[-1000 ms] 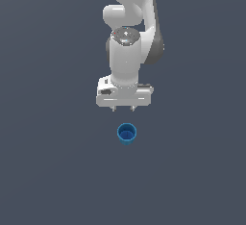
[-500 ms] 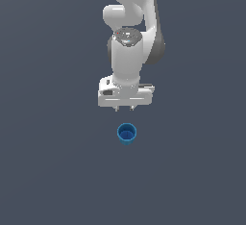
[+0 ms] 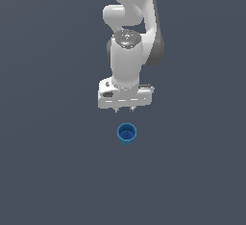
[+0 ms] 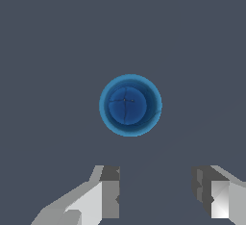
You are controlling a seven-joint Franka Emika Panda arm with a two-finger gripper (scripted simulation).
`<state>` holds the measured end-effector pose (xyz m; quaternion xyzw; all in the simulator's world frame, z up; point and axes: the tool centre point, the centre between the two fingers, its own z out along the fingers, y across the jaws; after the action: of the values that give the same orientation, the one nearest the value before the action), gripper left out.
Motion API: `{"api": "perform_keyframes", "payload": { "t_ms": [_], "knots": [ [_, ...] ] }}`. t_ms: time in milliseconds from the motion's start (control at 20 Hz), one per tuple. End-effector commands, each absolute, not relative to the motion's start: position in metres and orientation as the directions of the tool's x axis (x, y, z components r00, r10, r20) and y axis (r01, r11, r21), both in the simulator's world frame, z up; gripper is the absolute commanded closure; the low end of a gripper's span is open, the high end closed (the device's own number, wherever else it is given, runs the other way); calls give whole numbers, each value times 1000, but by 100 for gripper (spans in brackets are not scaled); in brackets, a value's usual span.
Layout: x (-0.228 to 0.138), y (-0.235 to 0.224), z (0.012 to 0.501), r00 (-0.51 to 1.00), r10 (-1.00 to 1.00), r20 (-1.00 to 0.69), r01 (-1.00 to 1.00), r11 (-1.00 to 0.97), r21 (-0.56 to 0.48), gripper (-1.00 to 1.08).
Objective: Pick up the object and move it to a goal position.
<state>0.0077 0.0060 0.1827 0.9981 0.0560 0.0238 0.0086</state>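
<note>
The object is a small bright blue round cup (image 3: 127,134) standing upright on the dark grey floor, its hollow facing up. In the wrist view the cup (image 4: 130,105) is seen from straight above, a little ahead of the fingers. My white gripper (image 3: 124,109) hangs above the floor just behind the cup in the exterior view, not touching it. The gripper (image 4: 156,193) is open, with a wide gap between its two fingertips (image 4: 110,190) and nothing between them.
A plain dark grey floor (image 3: 53,171) spreads on every side. The white arm (image 3: 129,36) rises behind the gripper.
The gripper has shifted very slightly, staying open above the floor behind the cup. The cup has not moved.
</note>
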Motion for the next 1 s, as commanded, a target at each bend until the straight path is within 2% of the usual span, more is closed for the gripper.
{"api": "perform_keyframes", "payload": {
  "t_ms": [0,950],
  "knots": [
    [9,6,181,990,137,46,136,-991,17,-20],
    [37,5,150,868,491,74,495,-868,-34,-20]
  ]
}}
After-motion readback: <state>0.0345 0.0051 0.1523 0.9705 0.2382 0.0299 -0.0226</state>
